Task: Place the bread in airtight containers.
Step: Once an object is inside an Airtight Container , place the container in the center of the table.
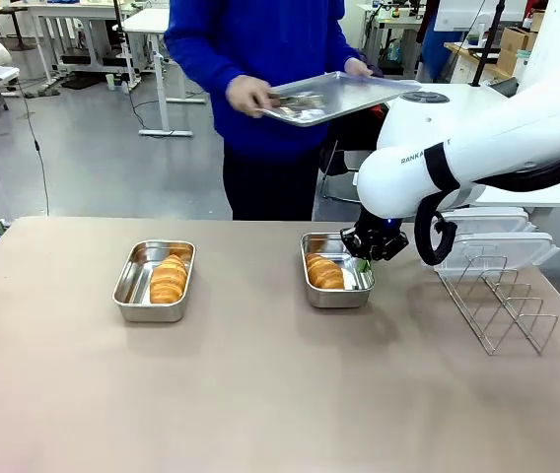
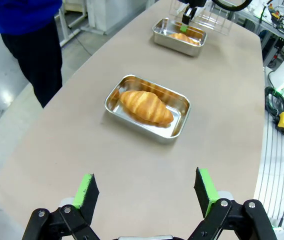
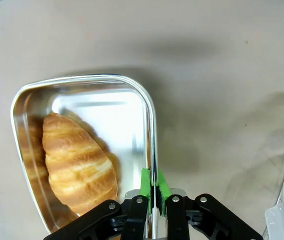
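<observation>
R claw [image 3: 152,184] pinching container [image 3: 82,80] rim; croissant [image 3: 79,162] lengthwise.

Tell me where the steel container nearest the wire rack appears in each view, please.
Front view: the container sits right of centre, beside the wire rack.
Left wrist view: the container is at top centre, far off.
Right wrist view: the container takes up the left half, close up.
Shared landmark: the right end effector pinching its rim, with a croissant inside.
</observation>
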